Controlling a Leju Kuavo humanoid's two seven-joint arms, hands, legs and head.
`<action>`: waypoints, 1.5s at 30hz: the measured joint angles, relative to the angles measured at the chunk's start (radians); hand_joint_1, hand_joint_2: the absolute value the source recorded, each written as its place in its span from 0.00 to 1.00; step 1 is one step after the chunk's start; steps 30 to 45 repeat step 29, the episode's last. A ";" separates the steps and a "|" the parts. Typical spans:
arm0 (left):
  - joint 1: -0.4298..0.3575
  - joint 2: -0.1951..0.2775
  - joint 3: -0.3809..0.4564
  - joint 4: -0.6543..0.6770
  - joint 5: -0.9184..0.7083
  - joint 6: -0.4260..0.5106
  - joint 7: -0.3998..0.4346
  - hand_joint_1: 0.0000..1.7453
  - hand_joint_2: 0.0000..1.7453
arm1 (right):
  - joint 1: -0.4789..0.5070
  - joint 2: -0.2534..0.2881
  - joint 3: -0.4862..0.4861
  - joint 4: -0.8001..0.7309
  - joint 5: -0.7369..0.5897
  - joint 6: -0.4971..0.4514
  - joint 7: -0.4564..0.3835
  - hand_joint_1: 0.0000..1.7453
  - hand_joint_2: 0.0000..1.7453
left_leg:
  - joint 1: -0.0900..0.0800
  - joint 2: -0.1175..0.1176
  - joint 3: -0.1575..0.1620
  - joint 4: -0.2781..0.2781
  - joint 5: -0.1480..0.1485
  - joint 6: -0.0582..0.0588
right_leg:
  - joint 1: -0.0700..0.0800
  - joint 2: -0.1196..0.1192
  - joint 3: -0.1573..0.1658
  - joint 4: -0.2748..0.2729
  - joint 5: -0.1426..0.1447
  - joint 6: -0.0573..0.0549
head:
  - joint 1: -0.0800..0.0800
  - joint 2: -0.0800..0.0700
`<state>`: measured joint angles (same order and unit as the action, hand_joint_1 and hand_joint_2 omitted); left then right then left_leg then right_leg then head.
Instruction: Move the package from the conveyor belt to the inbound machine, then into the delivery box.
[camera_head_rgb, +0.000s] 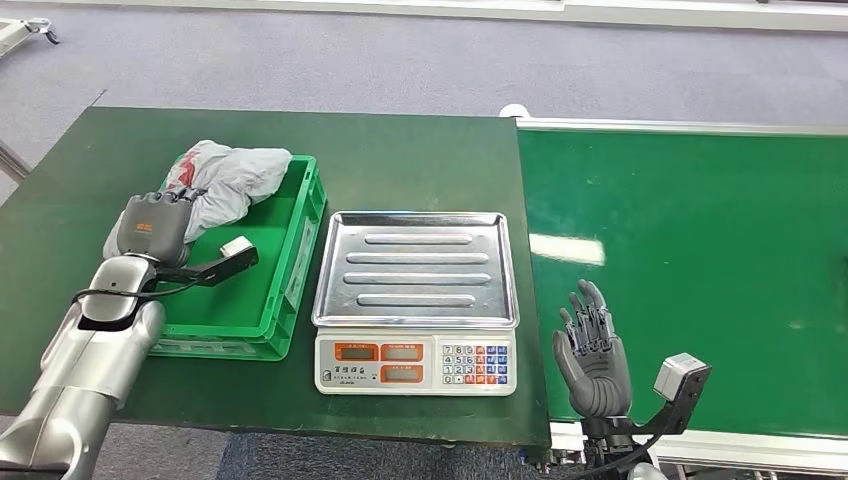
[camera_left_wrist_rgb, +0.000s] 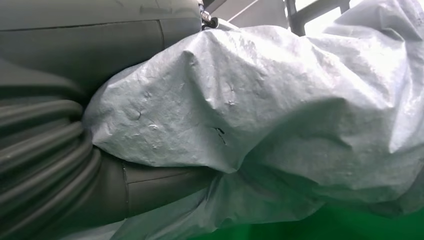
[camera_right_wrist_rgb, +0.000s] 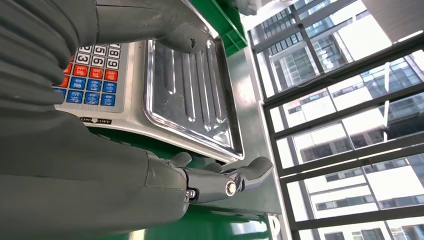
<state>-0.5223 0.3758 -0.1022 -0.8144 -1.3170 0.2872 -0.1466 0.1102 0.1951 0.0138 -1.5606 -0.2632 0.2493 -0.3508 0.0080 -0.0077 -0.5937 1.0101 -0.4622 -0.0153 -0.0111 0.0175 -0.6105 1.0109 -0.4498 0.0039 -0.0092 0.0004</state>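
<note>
A: Where is the package (camera_head_rgb: 225, 178)?

B: In the green delivery box (camera_head_rgb: 290, 275), at the box's far end, near the left part of the tabletop (camera_head_rgb: 400, 150). It is a crumpled grey plastic mailer with some red print, and part of it bulges over the box's far rim.

A: And the left hand (camera_head_rgb: 152, 228)?

B: It sits at the near-left side of the package, over the box. In the left wrist view the grey bag (camera_left_wrist_rgb: 260, 115) presses right against the hand's ribbed cover and lies between its thumb and its fingers, so the hand grips the package. How tightly, I cannot tell.

A: The right hand (camera_head_rgb: 592, 350)?

B: Held upright at the near edge of the conveyor belt (camera_head_rgb: 700, 270), just right of the scale. Its fingers are spread apart and it holds nothing.

A: What about the inbound machine (camera_head_rgb: 415, 290)?

B: That is the weighing scale, standing on the tabletop between the delivery box and the conveyor belt, toward the near edge. Its steel tray (camera_head_rgb: 417, 268) carries nothing, and the keypad (camera_head_rgb: 475, 363) faces the robot. The right wrist view shows the same tray (camera_right_wrist_rgb: 195, 95) and keypad (camera_right_wrist_rgb: 92, 67) close beside the right hand's fingers (camera_right_wrist_rgb: 225, 182).

A: And the belt?

B: A plain green surface along the tabletop's right edge.
</note>
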 joint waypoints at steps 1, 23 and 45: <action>0.010 0.001 0.009 0.001 0.001 0.000 -0.001 0.47 1.00 | 0.000 0.000 0.000 0.000 0.000 0.000 0.000 0.00 1.00 | 0.000 0.000 0.000 0.000 0.000 0.000 | 0.000 0.000 0.000 0.000 0.000 0.000 | 0.000 0.000; 0.145 -0.121 0.097 -0.190 0.532 -0.214 -0.185 0.00 1.00 | -0.018 0.001 0.000 -0.031 0.131 -0.096 0.042 0.00 1.00 | 0.000 -0.001 0.000 0.000 0.000 0.000 | 0.000 -0.001 0.000 0.000 0.000 0.000 | 0.000 0.000; 0.139 -0.180 0.076 -0.314 0.819 -0.328 -0.182 0.00 1.00 | -0.086 -0.009 0.011 -0.011 0.167 -0.139 0.054 0.00 1.00 | 0.000 0.000 0.001 0.001 0.000 0.000 | 0.000 0.000 0.000 0.000 0.001 0.001 | 0.000 0.000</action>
